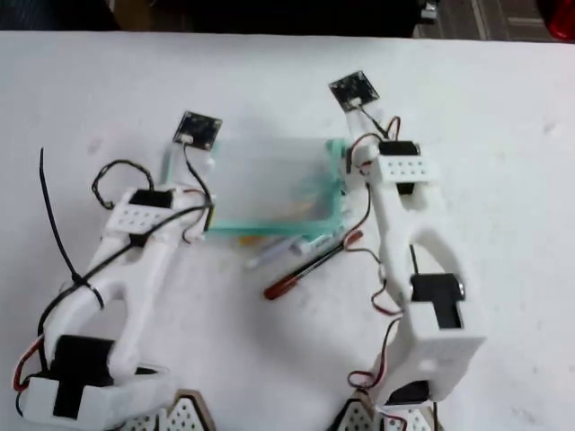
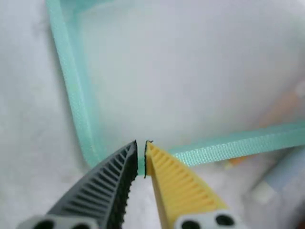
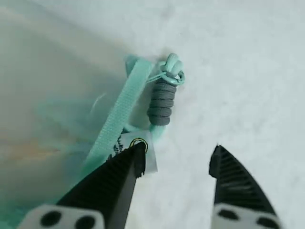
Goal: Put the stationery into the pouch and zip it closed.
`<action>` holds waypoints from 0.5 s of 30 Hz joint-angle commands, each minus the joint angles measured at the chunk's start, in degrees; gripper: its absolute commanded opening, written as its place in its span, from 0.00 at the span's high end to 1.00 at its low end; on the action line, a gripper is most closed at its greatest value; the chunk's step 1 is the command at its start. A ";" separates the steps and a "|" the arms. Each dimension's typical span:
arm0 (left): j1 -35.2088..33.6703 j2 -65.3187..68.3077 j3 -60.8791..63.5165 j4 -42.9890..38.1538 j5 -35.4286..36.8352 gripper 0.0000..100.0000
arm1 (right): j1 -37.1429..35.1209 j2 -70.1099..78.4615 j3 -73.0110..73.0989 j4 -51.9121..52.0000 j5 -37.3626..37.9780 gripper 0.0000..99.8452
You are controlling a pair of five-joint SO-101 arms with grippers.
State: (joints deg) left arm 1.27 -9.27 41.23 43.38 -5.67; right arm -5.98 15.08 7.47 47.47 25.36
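High view: where does the pouch [image 1: 269, 184] sit?

Flat on the white tabletop [image 1: 467, 90], about the middle, between the left arm [image 1: 135, 260] and the right arm [image 1: 395, 206]. It is see-through with a green edge [image 2: 76, 95].

And the stationery?

A pen with a red cap [image 1: 305, 268] lies slantwise on the tabletop just near of the pouch, outside it. A white pen [image 1: 283, 252] lies beside it, closer to the pouch's near edge. An orange thing [image 2: 281, 107] shows blurred through the pouch wall; I cannot tell what it is.

What are the left jaws doing?

In the left wrist view they are pressed together on the green edge, right at the pouch's near left corner. A sliver of green shows between the tips. One is grey, the other yellow.

The right jaws?

Spread wide in the right wrist view, at the pouch's right side, holding nothing. One tip is right at a small tag [image 3: 138, 148] with a ring, by the green zip tape [image 3: 119, 112]. The other hangs over bare tabletop.

And the zip pull [image 3: 162, 100]?

A grey ribbed cord grip tied to a green loop. It lies on the tabletop just beside the pouch's right edge, a little beyond the tips and apart from both.
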 commanded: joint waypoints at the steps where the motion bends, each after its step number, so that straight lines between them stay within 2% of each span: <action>1: -0.13 0.13 -3.78 -1.23 0.70 0.94 | -1.36 2.33 -6.51 0.48 0.18 0.76; 7: -0.22 0.13 -3.78 -1.23 0.70 0.94 | -3.21 10.77 -15.47 1.80 0.00 0.76; 11: -0.04 0.13 -3.78 -1.23 0.62 0.94 | -3.30 17.71 -23.21 2.68 -3.78 0.76; 15: -0.04 0.13 -3.78 -1.23 0.62 0.94 | -3.03 25.10 -32.26 8.57 -3.87 0.77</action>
State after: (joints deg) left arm 1.27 -9.27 41.23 43.38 -5.67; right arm -8.44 37.76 -17.32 52.31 22.20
